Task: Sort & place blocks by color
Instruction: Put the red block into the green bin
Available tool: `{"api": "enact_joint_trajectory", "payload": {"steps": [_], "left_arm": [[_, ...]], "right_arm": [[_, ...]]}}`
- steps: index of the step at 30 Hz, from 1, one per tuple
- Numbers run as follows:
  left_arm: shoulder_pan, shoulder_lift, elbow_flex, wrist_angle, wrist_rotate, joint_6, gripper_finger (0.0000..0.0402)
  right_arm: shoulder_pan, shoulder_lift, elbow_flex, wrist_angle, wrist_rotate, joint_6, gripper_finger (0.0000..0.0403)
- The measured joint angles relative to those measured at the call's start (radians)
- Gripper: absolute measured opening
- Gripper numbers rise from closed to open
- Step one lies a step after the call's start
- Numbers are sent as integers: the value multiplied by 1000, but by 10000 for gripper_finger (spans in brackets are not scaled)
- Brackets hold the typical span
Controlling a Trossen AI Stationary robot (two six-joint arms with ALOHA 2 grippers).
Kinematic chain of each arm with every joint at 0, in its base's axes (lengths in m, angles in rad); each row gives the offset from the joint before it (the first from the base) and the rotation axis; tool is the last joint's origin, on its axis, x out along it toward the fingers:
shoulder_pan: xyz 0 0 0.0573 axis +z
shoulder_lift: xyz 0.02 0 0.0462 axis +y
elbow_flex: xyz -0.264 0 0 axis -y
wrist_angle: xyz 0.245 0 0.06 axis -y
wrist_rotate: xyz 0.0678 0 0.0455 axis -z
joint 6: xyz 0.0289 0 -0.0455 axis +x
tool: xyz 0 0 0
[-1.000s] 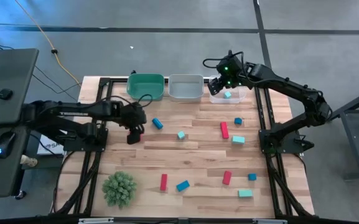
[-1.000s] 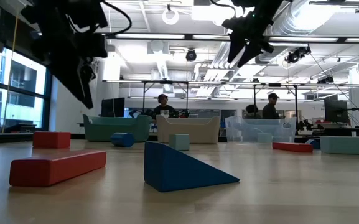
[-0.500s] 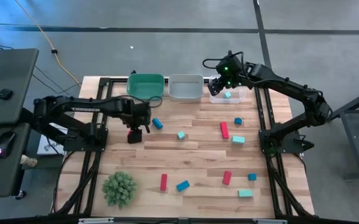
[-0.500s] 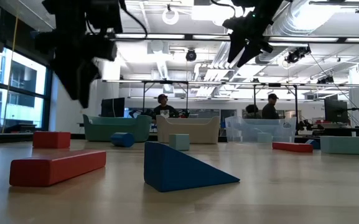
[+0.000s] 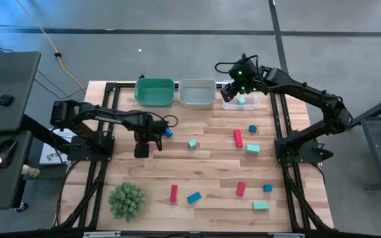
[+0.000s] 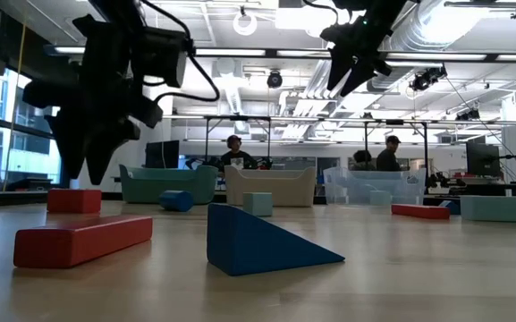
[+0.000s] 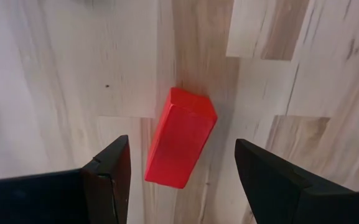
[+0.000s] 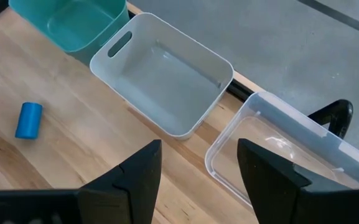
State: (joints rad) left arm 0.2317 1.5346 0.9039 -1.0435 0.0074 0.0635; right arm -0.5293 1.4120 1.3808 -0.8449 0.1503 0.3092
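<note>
Small red, blue and teal blocks lie scattered on the wooden table. My left gripper (image 5: pixel 142 144) (image 7: pixel 182 163) is open and points down over a short red bar (image 7: pixel 180 138) that lies flat on the table. Its fingers stand on either side of the bar, above it; the low view shows the gripper (image 6: pixel 83 165) over that bar (image 6: pixel 73 200). My right gripper (image 5: pixel 234 90) (image 8: pixel 198 180) hangs open and empty above the clear bin (image 5: pixel 242 104), high in the low view (image 6: pixel 351 72). A teal block (image 5: pixel 242 100) lies in the clear bin.
The green bin (image 5: pixel 154 92), grey bin (image 5: pixel 197 93) and clear bin stand in a row at the far edge. A blue cylinder (image 5: pixel 168 131) and a teal cube (image 5: pixel 192 143) lie right of my left gripper. A green spiky ball (image 5: pixel 127 200) sits near the left front. Several more blocks lie toward the right and near side.
My left arm has moved while its gripper stayed over the same spot. The gripper has tipped and come down toward the red bar. The right arm has kept still.
</note>
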Motion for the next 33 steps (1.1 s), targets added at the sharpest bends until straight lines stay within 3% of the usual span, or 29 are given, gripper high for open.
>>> {"api": "enact_joint_trajectory", "payload": {"steps": [9,23,27,33], "left_arm": [[0,72,0,0,-64,10,209],[1,176,-1,18,-64,42,203],[1,176,-1,37,-64,69,166],[1,175,-1,38,-47,105,69]], "right_arm": [[0,0,0,0,0,0,200],[0,0,0,0,0,0,200],[0,0,0,0,0,0,200],[0,0,0,-1,-1,0,200]]}}
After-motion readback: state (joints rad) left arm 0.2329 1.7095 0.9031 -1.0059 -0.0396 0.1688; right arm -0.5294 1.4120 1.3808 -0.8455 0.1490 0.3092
